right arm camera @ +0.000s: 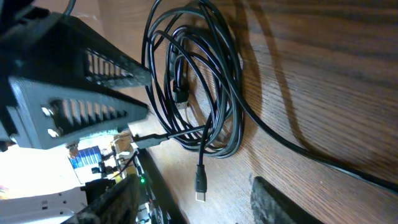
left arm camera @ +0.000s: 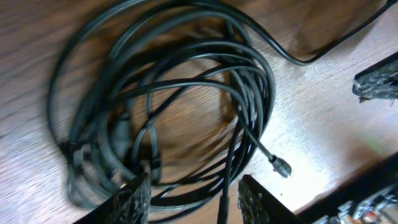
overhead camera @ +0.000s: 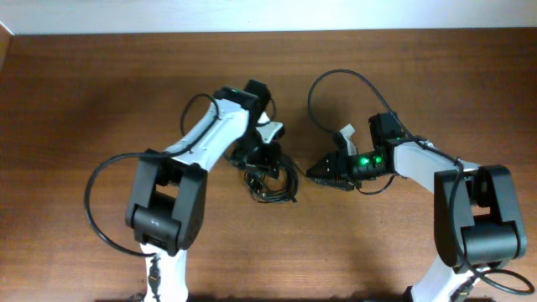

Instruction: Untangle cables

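cables (left arm camera: 261, 93) blurred, left hand (left arm camera: 193, 200) cropped

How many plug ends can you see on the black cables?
3. One plug lies loose just outside the coil of cables; a second plug sits inside the coil; a third plug lies at the coil's edge. More may be hidden in the tangle.

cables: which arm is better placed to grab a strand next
Left, probably: the left end effector is open directly over the cables, with a strand in its gap. The right end effector, also open, sits beside the coil.
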You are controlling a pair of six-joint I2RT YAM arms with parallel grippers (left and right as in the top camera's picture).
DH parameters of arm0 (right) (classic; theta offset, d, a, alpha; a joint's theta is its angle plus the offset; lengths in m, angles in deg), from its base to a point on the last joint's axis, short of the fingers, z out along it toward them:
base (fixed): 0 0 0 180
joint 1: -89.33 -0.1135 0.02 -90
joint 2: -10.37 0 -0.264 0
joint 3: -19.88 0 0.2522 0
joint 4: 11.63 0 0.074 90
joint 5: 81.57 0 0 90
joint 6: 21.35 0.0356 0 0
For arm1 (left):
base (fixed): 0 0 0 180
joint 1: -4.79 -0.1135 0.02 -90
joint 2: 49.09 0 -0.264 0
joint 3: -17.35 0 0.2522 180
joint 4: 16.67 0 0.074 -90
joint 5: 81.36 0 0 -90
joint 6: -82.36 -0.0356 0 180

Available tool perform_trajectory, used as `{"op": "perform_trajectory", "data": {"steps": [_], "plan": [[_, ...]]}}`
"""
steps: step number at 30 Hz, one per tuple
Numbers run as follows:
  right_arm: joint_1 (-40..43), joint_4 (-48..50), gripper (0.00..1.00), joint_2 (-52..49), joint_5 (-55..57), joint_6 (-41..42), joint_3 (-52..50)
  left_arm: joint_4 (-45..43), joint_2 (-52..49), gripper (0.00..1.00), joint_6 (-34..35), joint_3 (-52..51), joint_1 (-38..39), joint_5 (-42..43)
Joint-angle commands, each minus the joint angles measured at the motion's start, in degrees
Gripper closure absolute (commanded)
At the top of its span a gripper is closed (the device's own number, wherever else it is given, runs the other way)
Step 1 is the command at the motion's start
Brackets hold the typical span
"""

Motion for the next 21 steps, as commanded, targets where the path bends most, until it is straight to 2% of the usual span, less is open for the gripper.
{"op": "perform_trajectory", "data": {"steps": [1, 4, 7, 9, 10, 11, 14, 16, 18, 20, 21], "plan": [[1.5, -0.7, 0.54, -0.5, 0.5, -0.5, -0.6, -2.0, 0.4, 0.51, 1.5, -0.7, 4.5, -3.1], [7.0, -5.0, 0.54, -0.5, 2.8, -0.5, -0.6, -6.3, 0.4, 0.51, 12.1, -0.7, 7.0, -10.8], [12.0, -8.8, 0.5, -0.5, 9.4, -1.3, -2.1, -11.3, -0.7, 0.57, 20.2, -0.7, 8.1, -12.2], [12.2, -8.7, 0.49, -0.5, 9.4, -1.9, -2.6, -12.9, -3.4, 0.58, 20.7, -0.7, 9.2, -12.2], [12.2, -8.5, 0.49, -0.5, 9.4, -1.9, -2.6, -13.5, -4.7, 0.61, 20.7, -0.7, 9.9, -12.3], [12.2, -8.3, 0.49, -0.5, 9.4, -1.9, -2.6, -14.0, -5.5, 0.7, 20.7, -0.7, 10.2, -12.5], [12.2, -8.1, 0.48, -0.5, 9.4, -1.9, -2.6, -15.4, -7.1, 0.71, 20.7, -0.7, 10.4, -12.7], [12.2, -8.1, 0.47, -0.5, 9.4, -1.9, -2.6, -15.6, -7.1, 0.81, 20.7, -0.7, 10.4, -12.7], [12.2, -8.2, 0.44, -0.5, 9.4, -1.9, -2.6, -15.8, -7.1, 0.81, 20.7, -0.9, 10.6, -12.6], [12.2, -8.6, 0.43, -0.5, 9.4, -2.1, -2.6, -15.5, -7.1, 0.75, 20.7, -1.4, 11.0, -12.6], [12.2, -8.8, 0.42, -0.5, 9.4, -2.3, -2.6, -15.3, -7.1, 0.69, 20.7, -1.5, 11.1, -12.7]]}}
